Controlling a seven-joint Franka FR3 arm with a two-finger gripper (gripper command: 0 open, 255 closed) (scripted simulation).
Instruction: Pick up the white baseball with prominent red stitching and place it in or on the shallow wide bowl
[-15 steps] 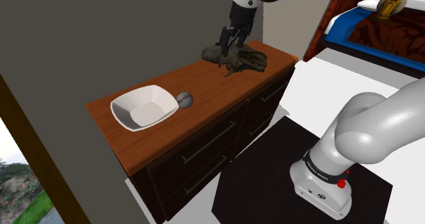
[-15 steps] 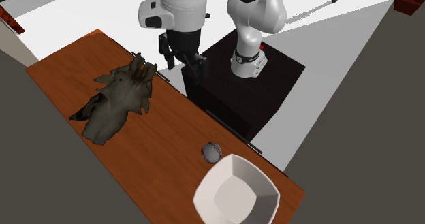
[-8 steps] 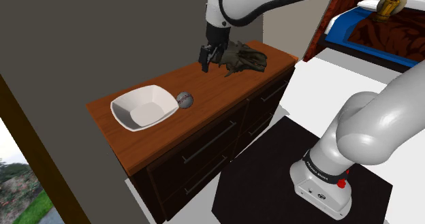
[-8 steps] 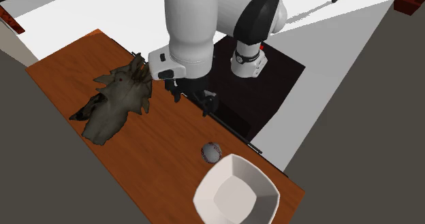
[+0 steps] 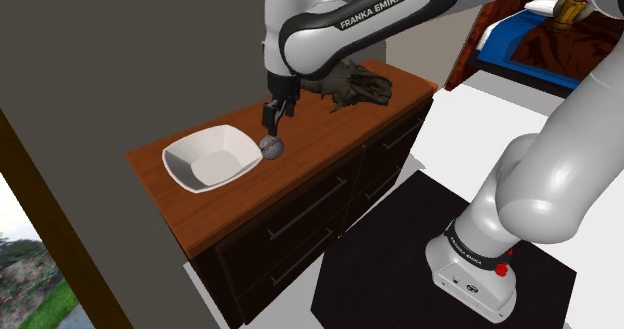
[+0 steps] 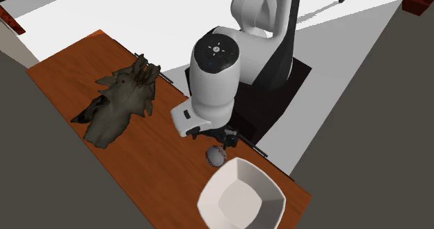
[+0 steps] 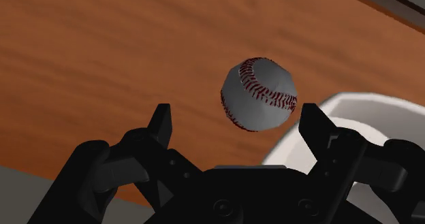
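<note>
Baseball (image 7: 259, 94), white with red stitches, sits on the brown wooden top (image 5: 320, 127), right in front of the gripper (image 7: 236, 117). Its 2 black fingers are spread wide, not touching the ball. Just past it is the white bowl (image 5: 215, 162). Far off lies a dark ragged thing (image 5: 355, 85).

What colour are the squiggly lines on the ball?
Red. The baseball is greyish white with red stitching; the wrist view shows it best.

On my screen the light is flat and even, the floor (image 5: 470, 112) bright white, the wall (image 5: 150, 57) dim grey, the baseball (image 7: 259, 93) shaded grey.
</note>
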